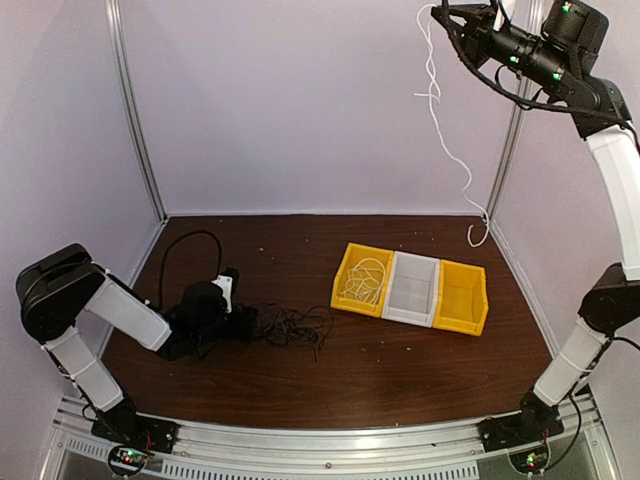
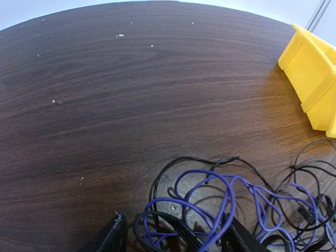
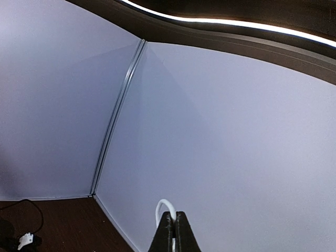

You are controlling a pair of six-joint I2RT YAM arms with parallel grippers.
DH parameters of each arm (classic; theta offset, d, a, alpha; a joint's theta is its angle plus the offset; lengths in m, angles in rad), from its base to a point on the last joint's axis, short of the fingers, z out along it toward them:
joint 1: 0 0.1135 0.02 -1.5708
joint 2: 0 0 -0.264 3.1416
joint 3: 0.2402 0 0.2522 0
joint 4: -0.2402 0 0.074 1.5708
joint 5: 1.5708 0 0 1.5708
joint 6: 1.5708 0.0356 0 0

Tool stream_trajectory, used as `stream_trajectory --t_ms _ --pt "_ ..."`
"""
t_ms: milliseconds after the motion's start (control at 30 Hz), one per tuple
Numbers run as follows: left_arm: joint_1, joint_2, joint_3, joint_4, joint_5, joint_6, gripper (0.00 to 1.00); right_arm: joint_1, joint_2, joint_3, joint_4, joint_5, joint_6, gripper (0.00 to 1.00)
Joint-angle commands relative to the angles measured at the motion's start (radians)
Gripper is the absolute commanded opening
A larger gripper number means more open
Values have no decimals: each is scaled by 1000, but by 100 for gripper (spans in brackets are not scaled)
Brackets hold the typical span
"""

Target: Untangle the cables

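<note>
The dark wooden table [image 1: 400,370] is carrying everything, with pale lilac walls [image 1: 300,100] standing around it. The right arm [image 1: 610,200] is reaching high up toward the back right corner, and the left arm [image 1: 100,310] is lying low over the table's left side.

A row of three bins is sitting right of centre: a yellow bin [image 1: 362,280] holding a loose coil of pale cord, a white bin [image 1: 413,289] touching it in the middle, and another yellow bin [image 1: 463,297] on the far end.

The tangled clump of dark cables [image 1: 295,328] is lying on the table just left of the bins, right beside the left gripper [image 1: 238,318]. In the left wrist view the clump [image 2: 236,210] is showing black strands mixed with a purple cable [image 2: 210,194], and the gripper's fingers [image 2: 113,236] are standing spread apart, one at each side of the nearest loops, with cable lying between them but nothing clamped.

The white cable [image 1: 440,110] is dangling in a wavy line from the right gripper [image 1: 445,14] down toward the table's back right edge. In the right wrist view that gripper [image 3: 175,231] is pressed together, pinching a short loop of the white cable [image 3: 160,209]
</note>
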Motion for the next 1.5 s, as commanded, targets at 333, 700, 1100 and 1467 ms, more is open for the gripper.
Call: stream_trajectory --t_ms 333,700,1100,1467 --pt "-3 -331 153 -352 95 -7 74 -14 -71 -282 88 69 -54 0" --pt "-3 -544 167 -533 71 4 75 -16 -43 -417 172 69 -32 0" --pt "-3 -617 141 -562 25 5 75 -52 -34 -563 231 74 -29 0" --pt "-3 -568 145 -531 40 10 75 -53 -33 -424 190 39 -2 0"
